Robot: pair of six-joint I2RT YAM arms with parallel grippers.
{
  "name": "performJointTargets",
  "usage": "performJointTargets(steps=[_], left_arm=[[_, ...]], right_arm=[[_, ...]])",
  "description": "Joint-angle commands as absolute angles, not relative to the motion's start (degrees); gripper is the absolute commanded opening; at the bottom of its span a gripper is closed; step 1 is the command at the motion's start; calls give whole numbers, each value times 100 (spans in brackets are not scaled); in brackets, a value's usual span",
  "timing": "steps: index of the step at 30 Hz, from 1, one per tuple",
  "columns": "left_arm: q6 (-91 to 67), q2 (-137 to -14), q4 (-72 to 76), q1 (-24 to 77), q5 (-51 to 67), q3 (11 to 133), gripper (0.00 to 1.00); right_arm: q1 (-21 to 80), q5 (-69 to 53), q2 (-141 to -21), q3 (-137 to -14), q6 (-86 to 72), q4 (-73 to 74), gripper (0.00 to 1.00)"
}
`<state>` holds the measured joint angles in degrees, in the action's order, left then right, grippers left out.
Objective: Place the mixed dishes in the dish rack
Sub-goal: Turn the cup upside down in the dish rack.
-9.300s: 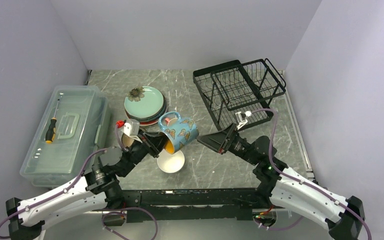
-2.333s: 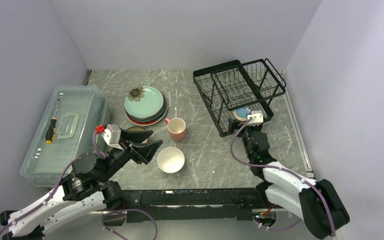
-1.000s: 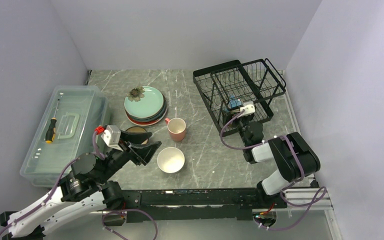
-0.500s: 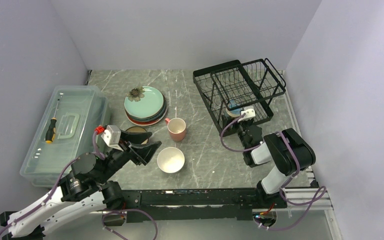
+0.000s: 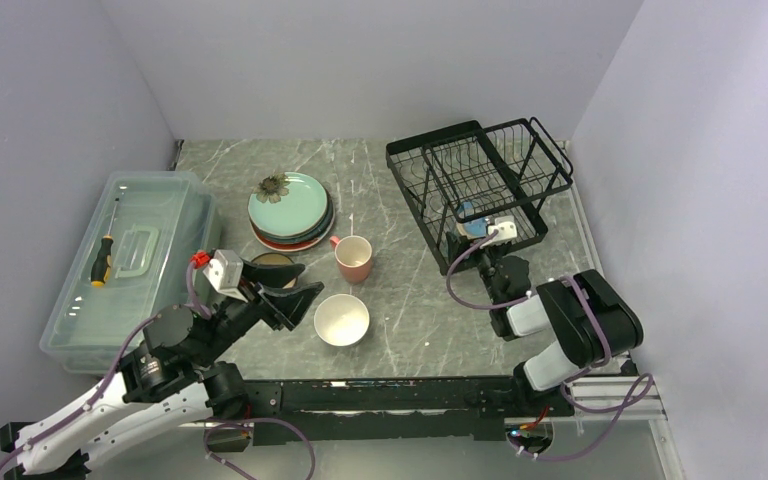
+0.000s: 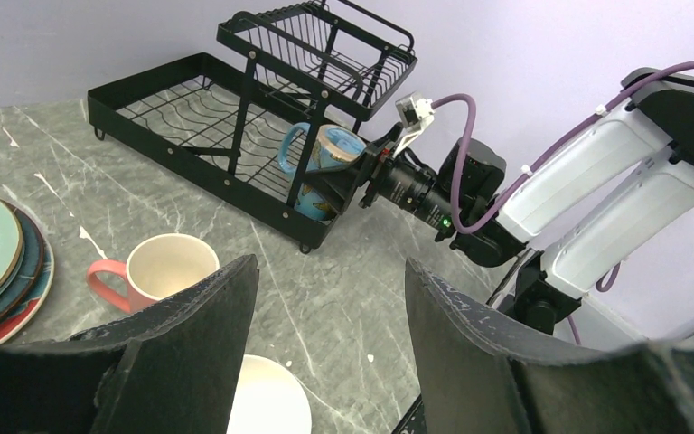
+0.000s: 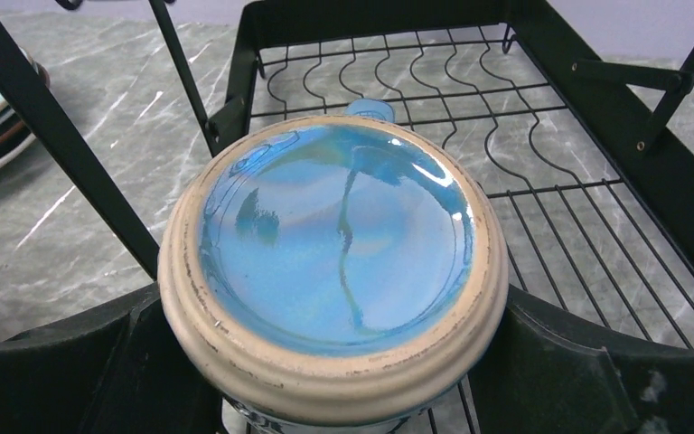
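My right gripper [image 5: 480, 228] [image 7: 339, 362] is shut on the blue mug [image 5: 471, 219] [image 7: 334, 244]. The mug is upside down with its glazed base towards the wrist camera, over the lower wire tier of the black dish rack [image 5: 430, 165] [image 7: 596, 108] near its front. My left gripper [image 5: 295, 285] [image 6: 330, 271] hangs open and empty above the table. Just beyond it stand the pink mug [image 5: 354, 258] [image 6: 158, 268] and the white bowl [image 5: 341, 320] [image 6: 267, 402]. The brown bowl [image 5: 272, 262] is partly hidden under the left fingers. The stacked plates [image 5: 288, 205], mint-green on top, lie farther back.
A clear plastic box [image 5: 130, 265] with a screwdriver [image 5: 101, 262] on its lid fills the left side. The rack's upper basket tier [image 5: 505, 150] overhangs the lower tier. Pale lavender walls close in on the left, back and right.
The right gripper has carried the blue mug across and down from over the table into the rack's lower tier. The left arm has moved a little.
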<state>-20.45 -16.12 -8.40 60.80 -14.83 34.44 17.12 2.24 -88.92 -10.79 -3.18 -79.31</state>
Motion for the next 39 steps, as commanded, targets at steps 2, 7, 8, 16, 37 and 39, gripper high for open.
performJointTargets(steps=[2, 7, 8, 16, 37, 39], left_arm=[[-2013, -1727, -633, 6100, -1376, 3689, 66], [-2034, -1727, -662, 6106, -1345, 3726, 66], [-2038, -1713, -668, 6101, -1347, 3726, 66], [-2070, -1588, -745, 6100, -1399, 3676, 67], [-2030, -1450, -734, 6100, -1513, 3595, 71], [-2041, -1470, -737, 6100, -1505, 3611, 72]], right_arm=[[1740, 294, -8440, -1155, -456, -8238, 71], [1745, 286, -8314, -1273, -475, -7608, 81], [1744, 296, -8328, -1270, -494, -7615, 81], [1774, 469, -8099, -1518, -705, -6660, 100], [1854, 779, -6964, -1758, -1073, -4743, 100], [1861, 822, -6904, -1804, -1120, -4511, 100]])
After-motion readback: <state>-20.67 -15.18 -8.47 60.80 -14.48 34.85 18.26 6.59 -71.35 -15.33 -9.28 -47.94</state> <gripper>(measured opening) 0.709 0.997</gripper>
